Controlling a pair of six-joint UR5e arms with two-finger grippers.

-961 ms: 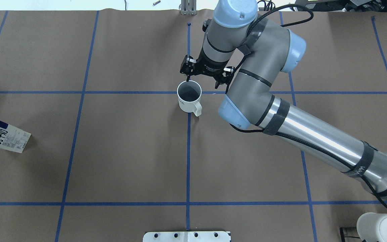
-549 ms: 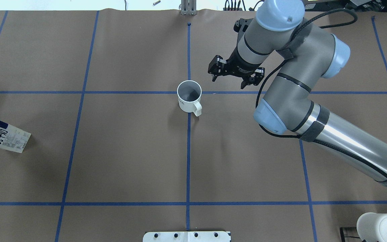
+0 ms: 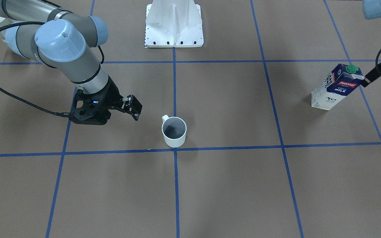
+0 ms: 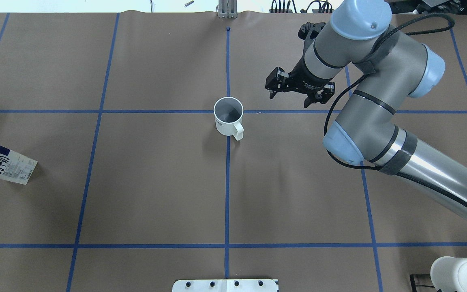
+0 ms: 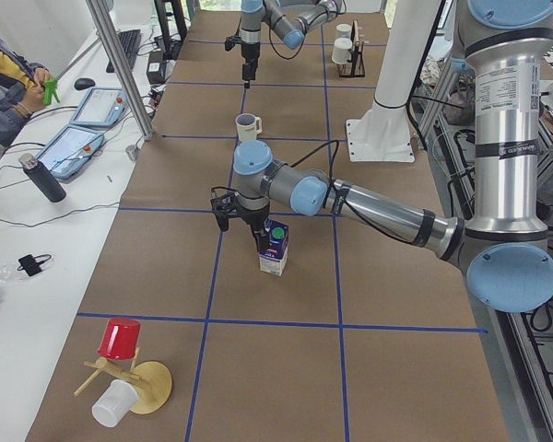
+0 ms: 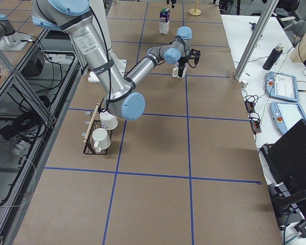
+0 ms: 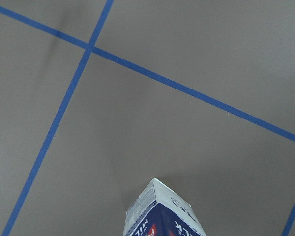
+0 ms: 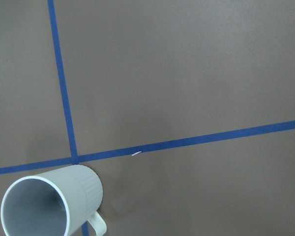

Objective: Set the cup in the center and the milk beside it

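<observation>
The cup, a plain white mug with a dark inside, stands upright where the blue tape lines cross at the table's middle. It also shows in the front view and in the right wrist view. My right gripper is open and empty, off to the cup's right and above the table. The milk, a navy and white carton with a green cap, stands far out on my left side. One finger of my left gripper is beside the carton's top. I cannot tell whether that gripper is open or shut.
A white base plate sits at the table's near edge. Another white mug stands at the near right corner, in a rack. A wooden stand with a red cup is at the left end. Blue tape lines grid the brown table.
My right gripper has drawn away from the cup's far rim, to the right, and has stayed open. The cup and the carton have not moved.
</observation>
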